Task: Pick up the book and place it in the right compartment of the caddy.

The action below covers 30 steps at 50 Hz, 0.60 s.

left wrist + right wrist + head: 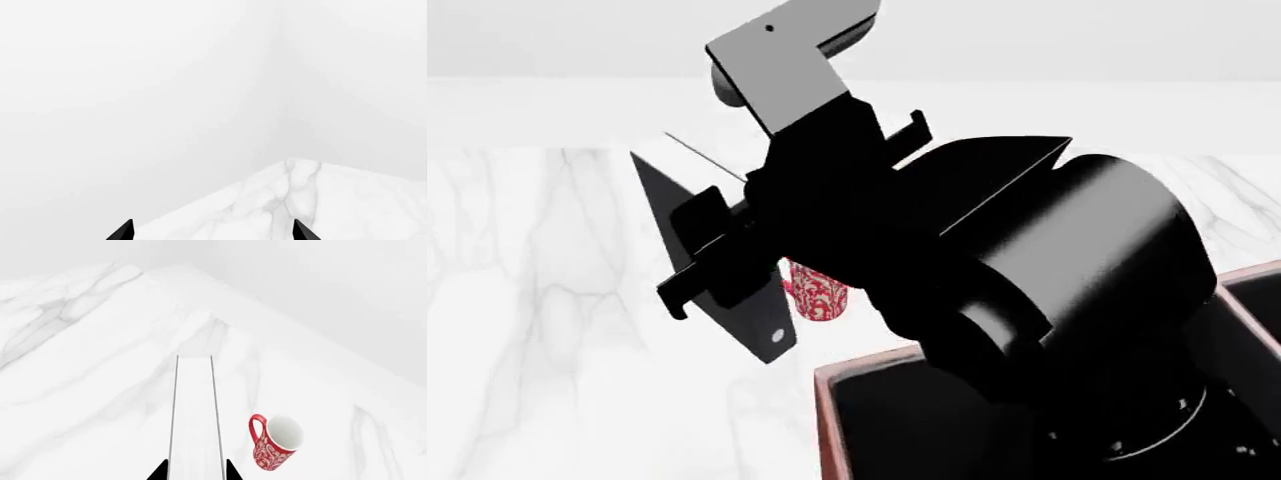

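The white marble table point(547, 300) fills most of the head view and appears in both wrist views, running to a corner against pale walls. In the head view the right arm point(1068, 290), a bulky black mass, crosses the middle of the picture above the table and hides much of what lies below it.

The caddy point(825, 420) sits at the near right of the head view: a reddish-brown wall with a pale rim edge and a black lining show beneath the arm, and a second strip of rim shows at the far right edge. Which compartment is which cannot be told from here.

The book point(194, 415) is held up off the table in the right claw point(194, 474). In the right wrist view its white page edges run away from the camera between two dark cover lines, with one black fingertip on either side, closed against the covers. In the head view its black cover point(681, 230) juts out from the arm.

The red patterned mug point(273, 442) stands on the table below, beside the book's line.

The left claw point(213, 232) shows only two black fingertips, spread well apart, with nothing between them.
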Tool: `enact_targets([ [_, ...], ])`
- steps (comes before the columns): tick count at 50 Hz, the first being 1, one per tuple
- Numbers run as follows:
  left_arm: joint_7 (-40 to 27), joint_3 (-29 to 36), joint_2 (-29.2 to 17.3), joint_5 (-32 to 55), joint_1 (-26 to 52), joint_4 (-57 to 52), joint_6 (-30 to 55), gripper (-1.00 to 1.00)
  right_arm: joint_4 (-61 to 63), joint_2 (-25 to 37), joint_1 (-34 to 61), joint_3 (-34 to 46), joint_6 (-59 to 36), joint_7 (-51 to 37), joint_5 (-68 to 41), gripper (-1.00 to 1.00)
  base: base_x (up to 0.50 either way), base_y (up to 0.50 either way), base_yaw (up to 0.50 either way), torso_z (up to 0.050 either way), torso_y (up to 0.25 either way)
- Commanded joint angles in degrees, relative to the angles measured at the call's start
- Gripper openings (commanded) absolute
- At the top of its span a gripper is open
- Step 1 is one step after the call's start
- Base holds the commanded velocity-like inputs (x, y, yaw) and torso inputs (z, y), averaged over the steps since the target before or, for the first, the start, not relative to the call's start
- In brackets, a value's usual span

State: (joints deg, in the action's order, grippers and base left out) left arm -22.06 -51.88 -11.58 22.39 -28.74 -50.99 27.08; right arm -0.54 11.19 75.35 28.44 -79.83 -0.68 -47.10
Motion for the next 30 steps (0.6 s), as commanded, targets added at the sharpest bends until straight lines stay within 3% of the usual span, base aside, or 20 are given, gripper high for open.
enact_targets([
  [1,-0.22,0.29,-0.28,0.00,0.18,-0.03,0.12,1.00,0.01,3.58,2.13,-9.46,-3.58,-6.90,0.76,-1.00,0.00,0.00,0.00,0.000,0.000],
  [10,-0.43,0.37,-0.73,0.25,0.46,-0.22,0.51,1.00,-0.71,7.32,3.65,-13.18,-4.92,-9.63,1.02,-1.00,0.00,0.00,0.00,0.000,0.002],
  [30,-0.54,1.08,-0.66,-0.16,0.31,0.57,-0.27,1.00,6.68,16.41,-3.16,-21.20,-7.20,-15.79,-1.48,-1.00,0.00,0.00,0.00,0.000,0.001],
])
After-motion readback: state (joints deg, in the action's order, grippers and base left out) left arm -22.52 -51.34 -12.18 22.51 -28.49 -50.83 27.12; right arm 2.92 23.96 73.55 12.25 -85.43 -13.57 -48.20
